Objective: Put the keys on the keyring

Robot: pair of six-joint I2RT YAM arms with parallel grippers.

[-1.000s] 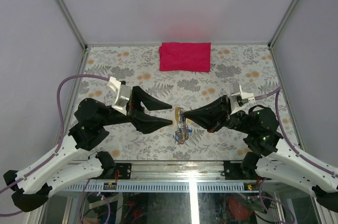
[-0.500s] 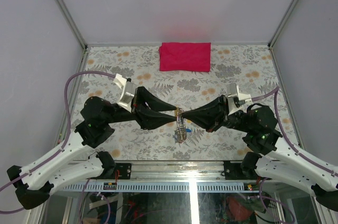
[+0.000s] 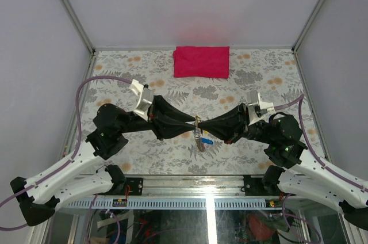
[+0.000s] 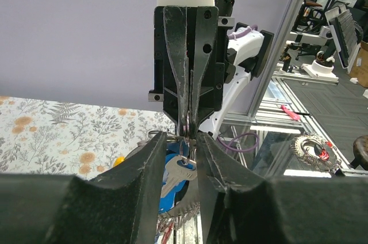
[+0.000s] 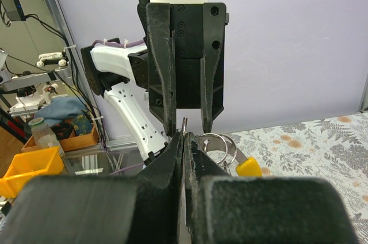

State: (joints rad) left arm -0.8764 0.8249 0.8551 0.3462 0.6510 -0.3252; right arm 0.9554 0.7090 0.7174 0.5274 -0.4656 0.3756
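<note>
Over floral-printed table (image 3: 270,77), mid-air: black right gripper (image 4: 190,132) clamped on thin silvery wire keyring (image 5: 216,136), black left gripper (image 5: 187,130) part-open, straddling small silvery blue-headed keys (image 4: 183,170); risks twisting ring loose, dropping keys, if squeezed off-centre

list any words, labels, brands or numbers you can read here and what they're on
No text can be read in any view.
keys: any stamp or tag marking is too small to read.
cloth: no text.
table: floral print only, no text.
</note>
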